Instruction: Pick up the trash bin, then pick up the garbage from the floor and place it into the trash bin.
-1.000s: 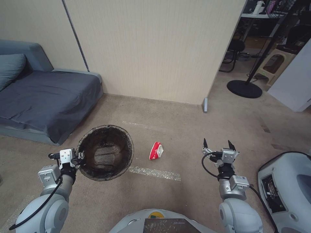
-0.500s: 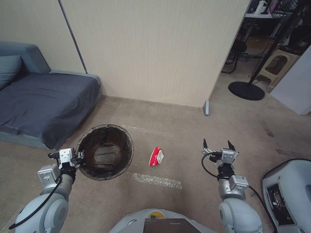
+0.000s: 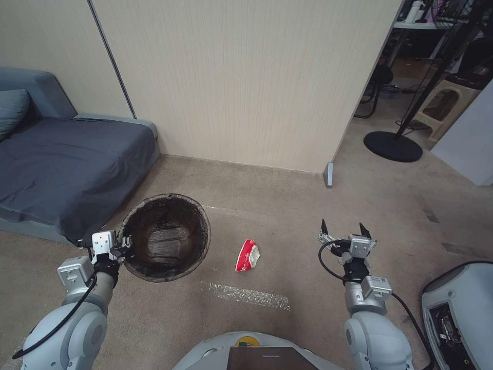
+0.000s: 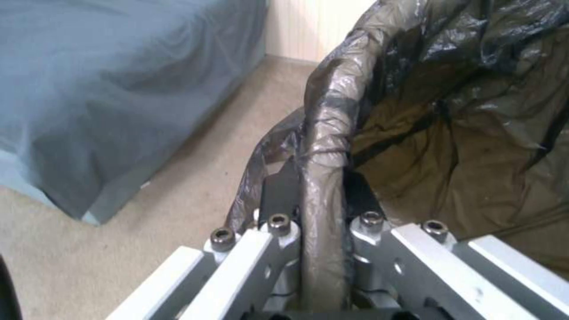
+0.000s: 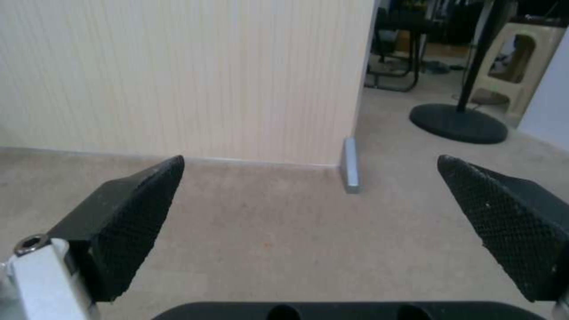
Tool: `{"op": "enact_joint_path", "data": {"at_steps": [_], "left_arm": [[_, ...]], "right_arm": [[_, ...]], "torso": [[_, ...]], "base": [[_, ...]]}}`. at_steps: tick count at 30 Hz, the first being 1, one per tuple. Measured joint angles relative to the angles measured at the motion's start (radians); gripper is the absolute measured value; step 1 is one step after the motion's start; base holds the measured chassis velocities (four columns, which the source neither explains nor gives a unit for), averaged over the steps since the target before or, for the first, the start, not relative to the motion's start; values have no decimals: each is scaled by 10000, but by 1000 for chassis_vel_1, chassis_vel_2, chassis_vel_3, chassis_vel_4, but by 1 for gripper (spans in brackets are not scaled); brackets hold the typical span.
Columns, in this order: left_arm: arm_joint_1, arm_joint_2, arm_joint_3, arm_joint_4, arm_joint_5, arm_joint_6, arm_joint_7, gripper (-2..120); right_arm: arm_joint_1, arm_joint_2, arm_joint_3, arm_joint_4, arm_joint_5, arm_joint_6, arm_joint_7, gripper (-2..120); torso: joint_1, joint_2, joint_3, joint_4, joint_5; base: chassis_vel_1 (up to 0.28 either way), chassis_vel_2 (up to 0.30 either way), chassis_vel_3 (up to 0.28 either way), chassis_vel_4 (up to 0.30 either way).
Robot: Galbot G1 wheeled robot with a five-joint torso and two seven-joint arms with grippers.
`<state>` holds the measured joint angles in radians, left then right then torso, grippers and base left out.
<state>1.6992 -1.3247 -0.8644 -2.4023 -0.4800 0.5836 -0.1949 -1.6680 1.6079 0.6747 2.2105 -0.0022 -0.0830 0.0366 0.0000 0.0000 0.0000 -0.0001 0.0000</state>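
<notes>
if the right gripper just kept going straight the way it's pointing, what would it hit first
Probably bare carpet: the open right gripper points ahead over empty floor. Beyond that stands the beige wall, near its corner's grey strip. Depth is unclear.

Both arms are rounded grey-white shells ending in silver wrist blocks, each with a black cable looping from the forearm up to the wrist. The left gripper [image 3: 125, 245] has pale metal links fastened by 4 dark hex screws and black fingers [image 4: 278, 191]. The right gripper [image 3: 342, 232] carries 2 black wedge-shaped pads [image 5: 133, 213] with a cross-hatched grip surface, on a silver bracket. The grey base [image 3: 257, 352] bears a yellow mark.
</notes>
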Motion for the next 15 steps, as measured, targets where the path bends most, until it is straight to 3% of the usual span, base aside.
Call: {"op": "enact_joint_path", "data": {"at_steps": [11, 15], "left_arm": [[-53, 392, -8, -165, -259, 157, -449, 3], [25, 400, 73, -297, -335, 310, -663, 3]], "right_arm": [[1075, -1119, -612, -593, 1110, -1027, 156, 100], [1559, -1899, -1196, -975, 2181, -1515, 507, 100]], "torso": [[0, 0, 1, 1, 1], [0, 0, 0, 4, 2]], "base": [[0, 0, 0, 0], [0, 0, 0, 0]]}}
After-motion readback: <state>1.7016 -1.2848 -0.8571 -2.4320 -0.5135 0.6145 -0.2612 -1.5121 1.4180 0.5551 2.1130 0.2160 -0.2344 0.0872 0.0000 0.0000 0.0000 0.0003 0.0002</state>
